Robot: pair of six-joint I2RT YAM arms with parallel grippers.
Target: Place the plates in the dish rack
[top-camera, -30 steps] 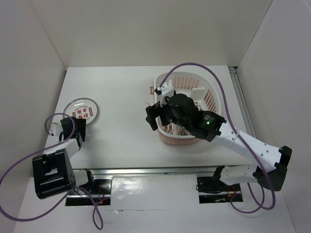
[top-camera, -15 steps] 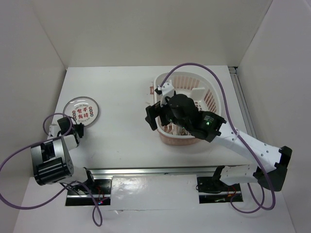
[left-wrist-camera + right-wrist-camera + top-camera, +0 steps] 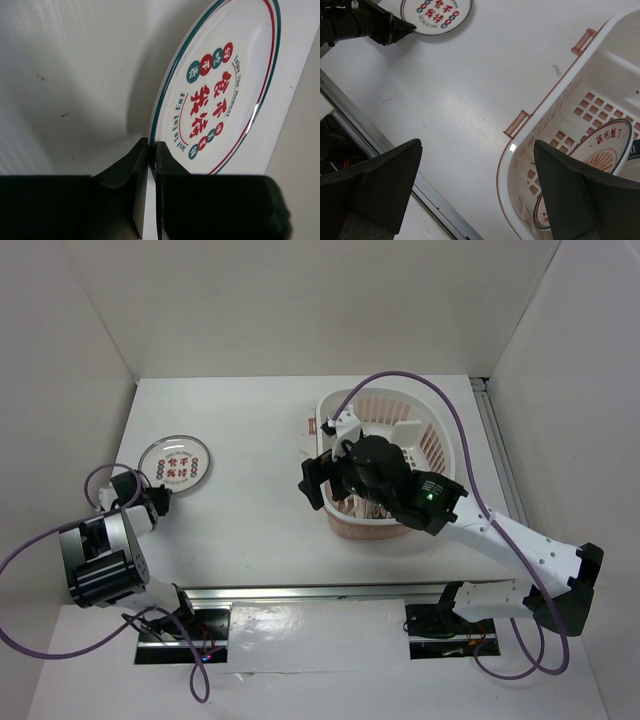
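Left pincer (image 3: 151,156) is clamped on the rim of the red-marked plate (image 3: 220,100). The two fingers (image 3: 131,172) are nearly together, with the plate edge in the thin gap between them. The plate extends ahead of and to the right of the pincer, and its far edge is cut off at the top of the left wrist view. Can't tell if it lies flat on the white surface (image 3: 65,75) or is lifted.

Right pincer (image 3: 478,146) has its fingers wide apart and grips nothing. It hangs over the near rim of the dish rack (image 3: 580,115). From the top view the wrist body hides most of the rack floor.

Inside the rack, to the right of the pincer, the sunburst plate (image 3: 605,150) stands on edge, its lower part hidden by the right finger. Just right of it is a sliver of a second plate (image 3: 545,216). It has a dark rim, is mostly covered, and its pattern is unreadable.
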